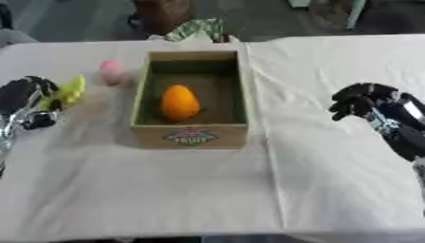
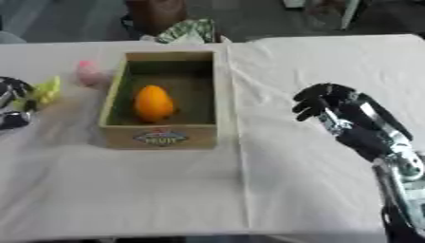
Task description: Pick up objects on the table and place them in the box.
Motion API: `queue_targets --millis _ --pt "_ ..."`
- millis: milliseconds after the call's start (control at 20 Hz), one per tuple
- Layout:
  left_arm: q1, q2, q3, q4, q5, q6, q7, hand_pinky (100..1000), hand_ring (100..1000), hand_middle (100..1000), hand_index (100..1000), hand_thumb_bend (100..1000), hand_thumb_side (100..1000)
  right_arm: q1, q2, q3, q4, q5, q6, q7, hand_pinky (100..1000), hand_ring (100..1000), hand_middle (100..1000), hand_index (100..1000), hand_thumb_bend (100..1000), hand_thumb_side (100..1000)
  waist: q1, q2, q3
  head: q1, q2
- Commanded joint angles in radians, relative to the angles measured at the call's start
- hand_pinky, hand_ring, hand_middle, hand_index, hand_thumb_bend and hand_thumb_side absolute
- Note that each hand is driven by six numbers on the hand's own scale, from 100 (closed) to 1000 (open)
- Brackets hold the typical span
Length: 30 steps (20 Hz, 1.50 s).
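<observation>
Box (image 1: 190,135) of brown card sits at mid-bench, open at the top, with a coloured label on its near wall. Inside it lies an orange fruit (image 1: 179,102), toward the near left of the floor, touching nothing else.

A white cloth (image 1: 332,180) covers the bench. Just left of the box, near its far corner, a pink object (image 1: 111,71) rests on the cloth, apart from the wall.

At the left edge the left hand (image 1: 26,102) has its fingers curled round a yellow-green object (image 1: 69,91), which sticks out from the hand toward the box; whether it rests on the cloth or is lifted cannot be told.

Well to the right of the box the right hand (image 2: 328,107) hangs over bare cloth, fingers bent inward with nothing between them, its forearm running to the lower right corner.

Beyond the far bench edge a patterned green-and-white thing (image 1: 198,29) shows behind the box.
</observation>
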<state>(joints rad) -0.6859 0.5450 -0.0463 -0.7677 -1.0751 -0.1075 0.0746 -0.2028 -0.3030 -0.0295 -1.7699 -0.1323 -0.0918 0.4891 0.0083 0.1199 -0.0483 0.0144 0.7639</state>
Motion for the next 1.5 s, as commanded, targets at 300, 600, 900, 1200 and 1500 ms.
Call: queue_targets --millis 300,600,900,1200,1500 --pt "-0.021 0.02 0.008 -0.05 -0.007 0.021 0.072 758 787 773 862 344 311 -0.013 -0.016 -0.002 -0.011 0.005 -0.003 0.005 617 665 668 712 100 499 0.0 -0.009 0.0 -0.001 -0.004" --pt "-0.024 0.008 0.0 -0.02 -0.026 0.057 0.138 738 765 752 853 277 266 -0.013 -0.016 -0.001 -0.01 0.006 -0.004 0.007 617 665 668 713 100 501 0.0 -0.006 -0.005 0.0 -0.006" --pt "-0.018 -0.011 -0.013 0.045 -0.067 0.027 0.052 714 731 711 819 235 200 -0.013 -0.015 -0.001 -0.009 0.009 -0.004 0.008 617 665 669 713 100 503 0.001 -0.004 -0.01 -0.003 -0.005" --pt "-0.026 -0.01 0.014 -0.02 -0.055 0.048 0.054 519 416 365 531 100 161 -0.013 -0.015 -0.002 -0.008 0.008 -0.004 0.008 617 665 669 713 100 503 0.001 -0.005 -0.01 -0.003 -0.004" --pt "-0.035 0.006 0.016 -0.148 0.025 0.063 0.15 474 364 309 472 100 223 -0.013 -0.016 -0.003 -0.007 0.008 -0.003 0.007 618 665 669 713 100 504 0.003 -0.008 -0.006 -0.003 -0.004"
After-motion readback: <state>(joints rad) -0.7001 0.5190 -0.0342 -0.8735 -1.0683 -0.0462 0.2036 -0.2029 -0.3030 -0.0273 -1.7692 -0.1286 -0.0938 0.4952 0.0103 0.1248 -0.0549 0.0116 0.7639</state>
